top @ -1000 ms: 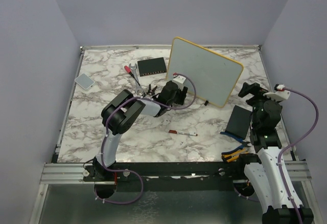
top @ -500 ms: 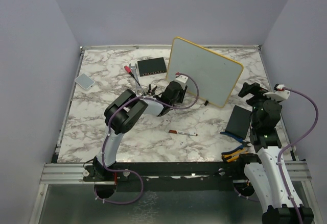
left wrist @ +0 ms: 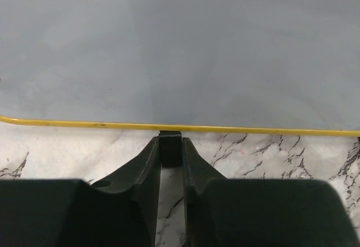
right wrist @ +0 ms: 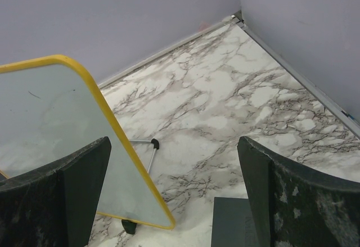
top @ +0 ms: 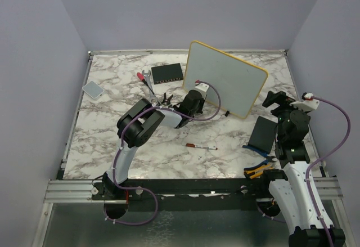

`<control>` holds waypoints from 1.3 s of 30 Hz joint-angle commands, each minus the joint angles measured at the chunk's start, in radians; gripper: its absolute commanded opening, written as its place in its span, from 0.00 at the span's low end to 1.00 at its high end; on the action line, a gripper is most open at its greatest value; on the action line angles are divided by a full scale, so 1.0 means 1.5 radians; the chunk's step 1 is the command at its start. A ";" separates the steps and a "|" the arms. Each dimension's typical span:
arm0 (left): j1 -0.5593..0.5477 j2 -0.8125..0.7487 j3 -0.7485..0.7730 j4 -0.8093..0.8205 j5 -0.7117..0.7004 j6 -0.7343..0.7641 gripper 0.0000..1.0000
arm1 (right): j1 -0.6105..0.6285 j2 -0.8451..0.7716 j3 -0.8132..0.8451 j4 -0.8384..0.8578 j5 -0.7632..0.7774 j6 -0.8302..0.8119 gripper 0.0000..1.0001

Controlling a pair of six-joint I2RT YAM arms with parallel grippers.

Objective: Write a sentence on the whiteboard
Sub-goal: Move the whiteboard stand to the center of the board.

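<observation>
Left tool (left wrist: 170,143) clamped on black foot (left wrist: 170,149) of whiteboard (left wrist: 180,50), bottom center of wrist view; right tool (right wrist: 174,146) wide apart, empty.

Both arms alternate glossy white link shells with matte black joint housings. A thin purple cable (top: 216,100) runs up the left arm (top: 138,128) to a small white wrist block (top: 198,84). The right arm (top: 293,140) has the same kind of cable, and its white block carries a red spot. The left tool (left wrist: 170,144) has smooth black wedge-shaped fingers (left wrist: 140,171). The right tool (right wrist: 174,143) has black fingers that look speckled and scuffed.
</observation>
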 commanded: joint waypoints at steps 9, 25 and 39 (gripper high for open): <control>-0.009 -0.005 -0.038 -0.014 -0.074 -0.016 0.00 | -0.002 -0.006 -0.006 -0.005 0.015 0.004 0.98; -0.064 -0.104 -0.171 -0.026 -0.258 -0.217 0.00 | -0.002 -0.009 -0.007 -0.008 0.013 0.006 0.98; -0.098 -0.113 -0.177 -0.089 -0.269 -0.309 0.00 | -0.002 -0.014 -0.011 -0.008 0.014 0.011 0.98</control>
